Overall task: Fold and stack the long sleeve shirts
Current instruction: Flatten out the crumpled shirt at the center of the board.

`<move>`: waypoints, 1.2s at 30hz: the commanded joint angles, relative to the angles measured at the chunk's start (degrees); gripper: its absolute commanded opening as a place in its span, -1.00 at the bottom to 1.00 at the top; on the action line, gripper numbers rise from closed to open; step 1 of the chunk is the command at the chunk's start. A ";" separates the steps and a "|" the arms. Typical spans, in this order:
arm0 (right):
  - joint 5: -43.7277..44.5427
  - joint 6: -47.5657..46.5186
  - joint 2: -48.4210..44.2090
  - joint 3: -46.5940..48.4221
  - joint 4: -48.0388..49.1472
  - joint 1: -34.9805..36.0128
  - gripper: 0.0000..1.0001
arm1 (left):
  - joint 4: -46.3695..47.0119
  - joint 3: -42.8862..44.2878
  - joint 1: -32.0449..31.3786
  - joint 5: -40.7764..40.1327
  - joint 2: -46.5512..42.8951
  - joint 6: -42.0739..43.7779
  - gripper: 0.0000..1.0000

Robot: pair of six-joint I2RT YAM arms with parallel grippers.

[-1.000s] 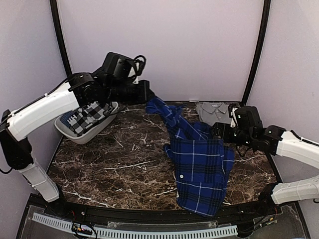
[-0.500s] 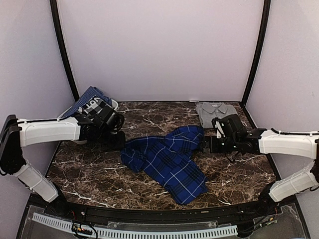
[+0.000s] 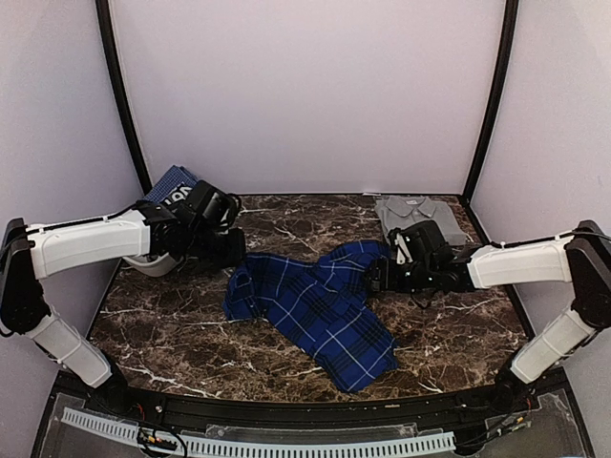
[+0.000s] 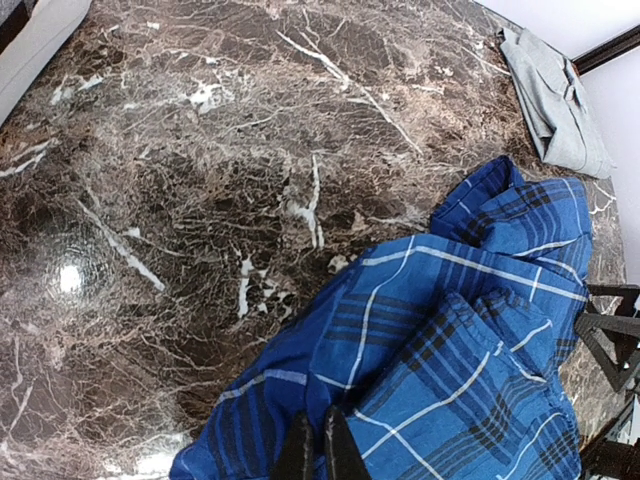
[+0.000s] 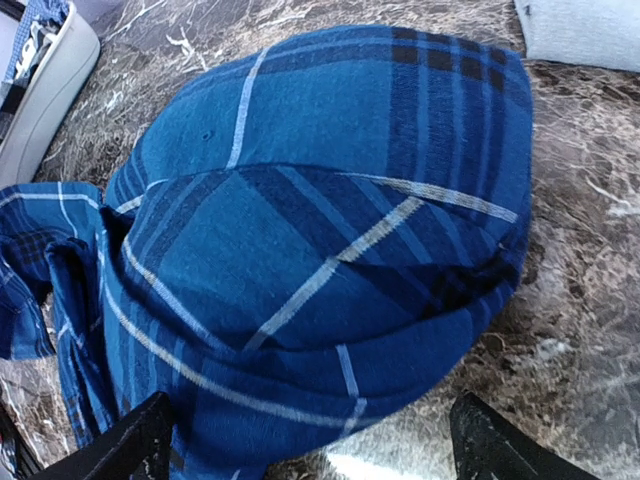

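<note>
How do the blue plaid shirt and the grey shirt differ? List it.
Pattern: the plaid shirt is blue-black check; the grey shirt is plain. Pose: the plaid shirt lies crumpled mid-table; the grey shirt lies folded at the far right corner. Handling: the left end effector pinches the plaid shirt; nothing touches the grey shirt. Both rest on the marble table.

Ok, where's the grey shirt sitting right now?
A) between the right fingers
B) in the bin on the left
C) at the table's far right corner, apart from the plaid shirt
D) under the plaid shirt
C: the grey shirt lies at the far right corner of the table, with bare marble between it and the plaid shirt.
</note>
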 commanded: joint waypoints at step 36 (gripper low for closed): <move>10.34 -14.43 -13.61 50.11 -24.63 0.12 -1.00 | -9.23 35.22 1.81 -7.54 -13.49 22.39 -1.00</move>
